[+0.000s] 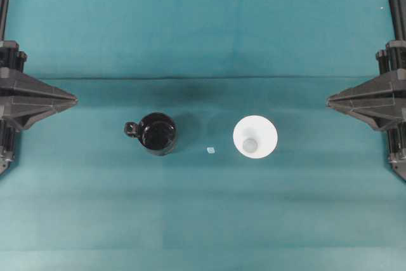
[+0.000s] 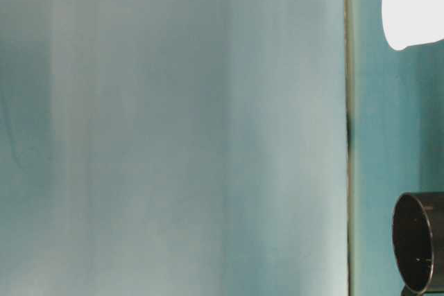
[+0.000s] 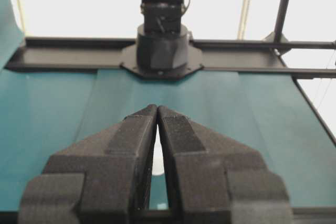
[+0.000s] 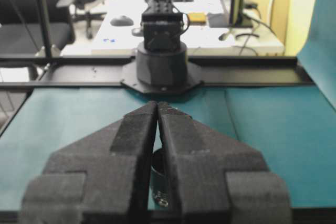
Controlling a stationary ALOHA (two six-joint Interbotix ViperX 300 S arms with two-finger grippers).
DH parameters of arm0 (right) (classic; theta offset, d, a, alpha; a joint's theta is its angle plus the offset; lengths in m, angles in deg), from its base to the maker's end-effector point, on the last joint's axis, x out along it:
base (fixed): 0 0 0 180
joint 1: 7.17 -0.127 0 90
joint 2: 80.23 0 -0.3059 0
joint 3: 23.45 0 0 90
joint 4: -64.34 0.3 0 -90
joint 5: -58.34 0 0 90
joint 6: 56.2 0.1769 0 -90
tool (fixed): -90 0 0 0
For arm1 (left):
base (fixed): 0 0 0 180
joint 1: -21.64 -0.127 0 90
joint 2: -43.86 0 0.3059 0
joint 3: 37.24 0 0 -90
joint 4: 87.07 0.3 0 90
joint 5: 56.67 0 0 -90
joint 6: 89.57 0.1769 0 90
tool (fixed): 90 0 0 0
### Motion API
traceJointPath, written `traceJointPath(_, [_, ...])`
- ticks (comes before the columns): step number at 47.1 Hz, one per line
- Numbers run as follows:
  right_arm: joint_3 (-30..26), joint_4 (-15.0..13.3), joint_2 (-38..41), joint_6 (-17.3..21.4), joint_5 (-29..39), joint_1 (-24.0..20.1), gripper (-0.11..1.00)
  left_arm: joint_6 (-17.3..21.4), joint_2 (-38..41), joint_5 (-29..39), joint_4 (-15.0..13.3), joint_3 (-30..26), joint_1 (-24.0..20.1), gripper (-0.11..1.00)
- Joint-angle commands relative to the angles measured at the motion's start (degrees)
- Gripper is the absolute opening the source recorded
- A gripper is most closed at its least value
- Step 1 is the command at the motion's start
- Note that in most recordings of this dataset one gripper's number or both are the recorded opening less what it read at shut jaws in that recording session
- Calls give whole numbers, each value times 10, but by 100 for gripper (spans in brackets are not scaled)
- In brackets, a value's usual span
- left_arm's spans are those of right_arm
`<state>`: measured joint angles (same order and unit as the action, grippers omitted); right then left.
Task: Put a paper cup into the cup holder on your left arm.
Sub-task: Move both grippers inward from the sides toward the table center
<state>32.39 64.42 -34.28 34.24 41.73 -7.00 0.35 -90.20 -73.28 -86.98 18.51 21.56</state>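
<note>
Peeking through 2 pressed-together hands (image 3: 157,109) (image 4: 157,106), slivers of paper cup (image 3: 158,162) and cup holder (image 4: 158,179) show.

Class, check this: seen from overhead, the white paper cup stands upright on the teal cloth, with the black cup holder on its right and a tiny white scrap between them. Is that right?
Not quite. In the overhead view the cup holder stands to the left of the paper cup, not its right. The cup is upright, and the scrap lies between them.
</note>
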Motion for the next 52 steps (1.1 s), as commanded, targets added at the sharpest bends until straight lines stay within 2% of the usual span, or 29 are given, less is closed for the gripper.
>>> traceJointPath(1, [-7, 6, 12, 13, 0, -7, 16, -21, 14, 14, 5, -26, 9, 16])
traceJointPath(3, [-14, 34, 19, 18, 17, -7, 16, -29, 21, 29, 5, -35, 9, 15])
traceJointPath(5, [-22, 57, 27, 32, 41, -7, 11, -35, 26, 45, 5, -43, 9, 7])
traceJointPath(8, [-34, 76, 42, 54, 88, -7, 3, -40, 35, 68, 6, -54, 10, 3])
traceJointPath(15, [-64, 75, 77, 83, 186, -18, -3, -45, 61, 104, 6, -63, 13, 3])
traceJointPath(22, [-81, 75, 102, 85, 232, -19, -3, -47, 98, 131, 6, -68, 17, 3])
traceJointPath(36, [-95, 75, 128, 89, 274, -19, -3, -50, 192, 162, 6, -111, 19, 3])
traceJointPath(52, [-114, 75, 158, 89, 311, -19, -3, -52, 264, 264, 6, -147, 21, 3])
